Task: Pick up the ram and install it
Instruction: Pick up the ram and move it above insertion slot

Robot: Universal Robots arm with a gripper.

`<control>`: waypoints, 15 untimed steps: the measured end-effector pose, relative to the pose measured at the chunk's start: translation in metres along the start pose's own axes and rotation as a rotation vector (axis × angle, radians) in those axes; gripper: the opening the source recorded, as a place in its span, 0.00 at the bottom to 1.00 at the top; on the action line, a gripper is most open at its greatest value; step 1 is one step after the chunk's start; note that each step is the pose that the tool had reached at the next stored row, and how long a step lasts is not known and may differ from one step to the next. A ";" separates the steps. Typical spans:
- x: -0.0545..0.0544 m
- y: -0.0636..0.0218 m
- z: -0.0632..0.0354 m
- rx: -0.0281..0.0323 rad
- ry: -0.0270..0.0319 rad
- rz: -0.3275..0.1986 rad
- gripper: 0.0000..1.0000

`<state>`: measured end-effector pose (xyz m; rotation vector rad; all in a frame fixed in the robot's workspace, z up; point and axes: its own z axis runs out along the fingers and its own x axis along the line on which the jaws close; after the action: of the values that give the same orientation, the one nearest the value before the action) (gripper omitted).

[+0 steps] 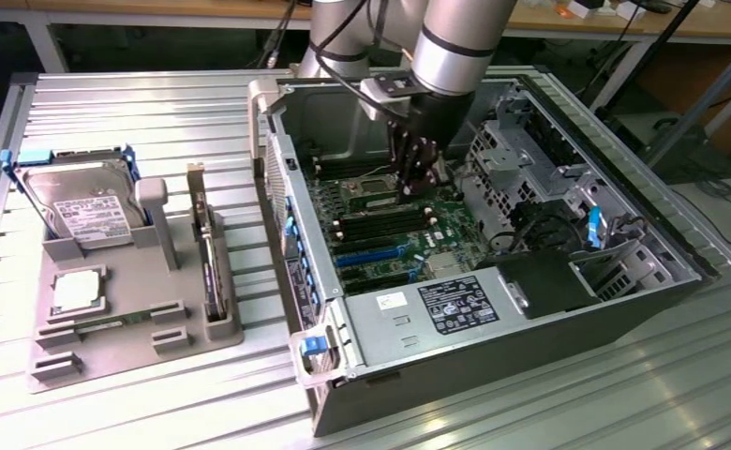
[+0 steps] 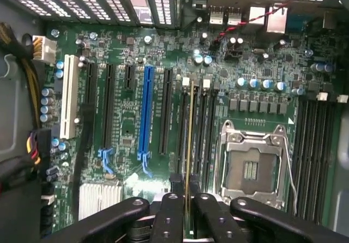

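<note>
My gripper [image 1: 416,180] reaches down into the open computer case [image 1: 340,281], low over the motherboard [image 1: 391,234]. In the wrist view its black fingers [image 2: 169,218] are shut on the ram [image 2: 190,139], which I see edge-on as a thin yellowish-green strip. The strip runs along the bank of black memory slots [image 2: 200,123] right beside the empty CPU socket [image 2: 251,166]. It looks lined up with one slot. Whether it is touching or seated in the slot I cannot tell.
A grey holder [image 1: 128,347] stands at the exterior view's left, carrying a silver hard drive [image 1: 78,206], an upright expansion card [image 1: 203,253] and a CPU chip [image 1: 76,291]. Inside the case are the power supply [image 1: 466,305], drive cages [image 1: 529,159] and a blue slot [image 2: 145,112].
</note>
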<state>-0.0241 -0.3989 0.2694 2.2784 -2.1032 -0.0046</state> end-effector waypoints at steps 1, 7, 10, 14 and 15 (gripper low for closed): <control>0.000 0.0012 0.0038 0.0006 0.0001 0.000 0.14; -0.001 0.0009 0.0192 0.0006 -0.0001 0.005 0.14; -0.001 0.0006 0.0271 0.0004 -0.0004 0.012 0.14; -0.001 -0.0011 0.0334 -0.0008 -0.0004 0.017 0.14; -0.001 -0.0029 0.0338 -0.0026 -0.0008 0.017 0.14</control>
<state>-0.0223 -0.3988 0.2355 2.2592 -2.1218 -0.0077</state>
